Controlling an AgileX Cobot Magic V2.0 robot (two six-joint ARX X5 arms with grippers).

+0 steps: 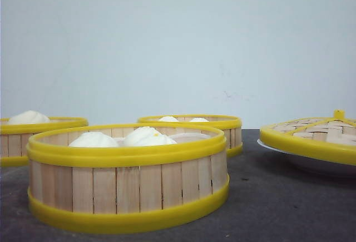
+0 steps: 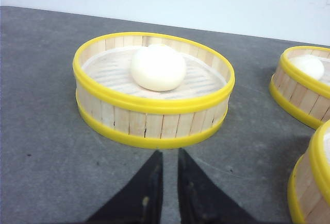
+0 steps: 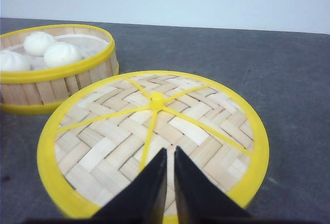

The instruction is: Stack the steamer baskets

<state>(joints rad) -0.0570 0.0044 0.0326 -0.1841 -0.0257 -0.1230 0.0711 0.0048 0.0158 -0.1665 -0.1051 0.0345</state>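
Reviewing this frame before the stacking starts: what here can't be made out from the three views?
- Front view: neither arm shows; the left basket is cut by the frame edge, and the near basket hides the far basket's lower wall.
- White plate: mostly covered by the lid.
- Left gripper and right gripper: only near-closed fingertips show.
- Bun count: partly hidden behind rims.

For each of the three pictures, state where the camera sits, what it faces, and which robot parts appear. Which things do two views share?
Front: low at table height, facing forward at three steamer baskets; no robot parts.
Left wrist: above the left end effector, facing the one-bun basket.
Right wrist: above the right end effector, over the woven lid.
Shared: lid and baskets with front.
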